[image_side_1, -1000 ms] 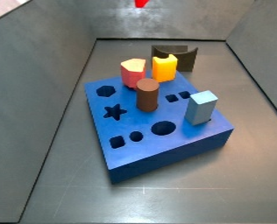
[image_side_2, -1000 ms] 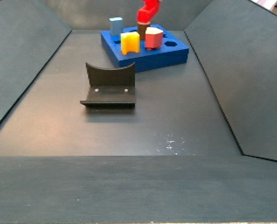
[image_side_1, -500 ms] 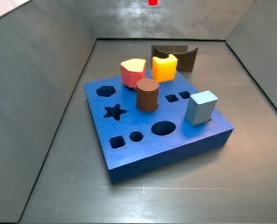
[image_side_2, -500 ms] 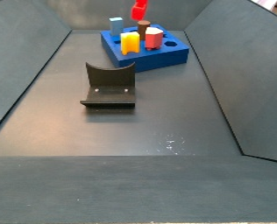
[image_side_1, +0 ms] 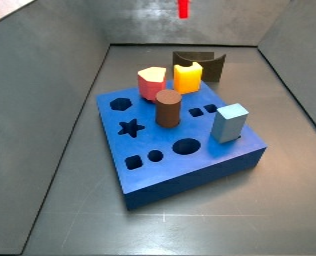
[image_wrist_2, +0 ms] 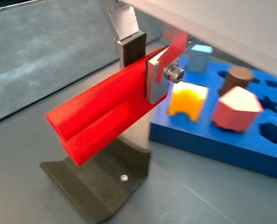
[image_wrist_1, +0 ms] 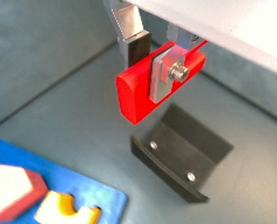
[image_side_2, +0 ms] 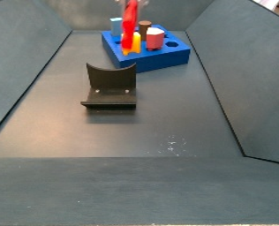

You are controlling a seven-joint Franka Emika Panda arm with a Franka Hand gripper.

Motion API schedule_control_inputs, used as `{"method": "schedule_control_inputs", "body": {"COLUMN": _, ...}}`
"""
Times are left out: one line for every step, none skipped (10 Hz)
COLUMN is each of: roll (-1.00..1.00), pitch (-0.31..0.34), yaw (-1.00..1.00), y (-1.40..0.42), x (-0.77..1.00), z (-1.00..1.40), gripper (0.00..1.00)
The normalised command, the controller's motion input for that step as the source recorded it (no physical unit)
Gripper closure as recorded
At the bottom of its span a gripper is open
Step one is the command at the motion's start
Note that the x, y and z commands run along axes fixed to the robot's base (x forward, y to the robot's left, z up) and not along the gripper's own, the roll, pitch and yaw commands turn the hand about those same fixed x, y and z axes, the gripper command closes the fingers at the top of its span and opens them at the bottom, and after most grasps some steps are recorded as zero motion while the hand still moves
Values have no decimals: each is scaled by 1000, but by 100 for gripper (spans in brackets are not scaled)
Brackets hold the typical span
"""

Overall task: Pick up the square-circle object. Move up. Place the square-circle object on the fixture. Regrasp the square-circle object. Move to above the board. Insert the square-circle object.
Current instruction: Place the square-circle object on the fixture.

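Observation:
My gripper (image_wrist_1: 151, 59) is shut on the square-circle object (image_wrist_1: 138, 92), a bright red peg, and holds it in the air above the fixture (image_wrist_1: 182, 157). In a wrist view the peg (image_wrist_2: 100, 127) sticks out long from between the fingers, over the dark fixture (image_wrist_2: 100, 179). In both side views the red peg (image_side_1: 184, 8) (image_side_2: 130, 22) shows, held level; the gripper itself is out of frame there, but for its fingertips in one. The fixture (image_side_2: 110, 86) (image_side_1: 201, 62) stands beside the blue board (image_side_1: 188, 150) (image_side_2: 148, 53) (image_wrist_2: 240, 140).
The board carries a salmon hexagonal peg (image_side_1: 150, 80), an orange-yellow peg (image_side_1: 188, 76), a brown cylinder (image_side_1: 168, 108) and a light blue block (image_side_1: 229, 123). Grey sloping walls (image_side_1: 54, 120) enclose the floor.
The red peg has moved away from over the board toward the fixture, has come lower, and has turned a little.

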Motion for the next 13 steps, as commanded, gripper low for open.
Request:
{"method": "schedule_control_inputs", "body": {"roll": -1000, "pitch": 122, "yaw": 60, "y": 149, "x": 751, "z": -109, "gripper": 100}}
{"method": "schedule_control_inputs", "body": {"roll": -1000, "pitch": 147, "yaw": 46, "y": 87, "x": 623, "z": -42, "gripper": 100}}
{"method": "schedule_control_inputs", "body": {"roll": -1000, "pitch": 171, "yaw": 22, "y": 70, "x": 473, "z": -28, "gripper": 100}}
{"method": "schedule_control_inputs", "body": {"roll": -1000, "pitch": 184, "yaw": -1, "y": 60, "x": 372, "z": -30, "gripper": 100}}
{"method": "schedule_control_inputs", "body": {"roll": -1000, "pitch": 198, "yaw": -32, "y": 53, "x": 277, "z": -18, "gripper": 100}}
{"method": "schedule_control_inputs", "body": {"roll": -981, "pitch": 210, "yaw": -68, "y": 51, "x": 184, "z": -11, "gripper": 100}}
{"method": "schedule_control_inputs", "body": {"roll": -748, "pitch": 174, "yaw": -103, "y": 49, "x": 75, "z": -10, "gripper": 100}}
{"method": "schedule_control_inputs", "body": {"roll": -566, "pitch": 123, "yaw": -123, "y": 45, "x": 52, "z": -5, "gripper": 100}}
{"method": "schedule_control_inputs", "body": {"roll": -332, "pitch": 86, "yaw": -131, "y": 37, "x": 60, "z": -11, "gripper": 100}}
{"method": "schedule_control_inputs", "body": {"roll": -230, "pitch": 69, "yaw": -125, "y": 24, "x": 62, "z": -4, "gripper": 100}}
{"method": "schedule_control_inputs", "body": {"roll": -1000, "pitch": 262, "yaw": -46, "y": 132, "x": 127, "z": -1000, "gripper": 100}}
{"method": "schedule_control_inputs", "body": {"roll": -1000, "pitch": 253, "yaw": -67, "y": 142, "x": 137, "z": -1000, "gripper": 100}}
{"method": "schedule_control_inputs", "body": {"roll": -988, "pitch": 277, "yaw": -118, "y": 140, "x": 150, "z": -1000, "gripper": 100}}
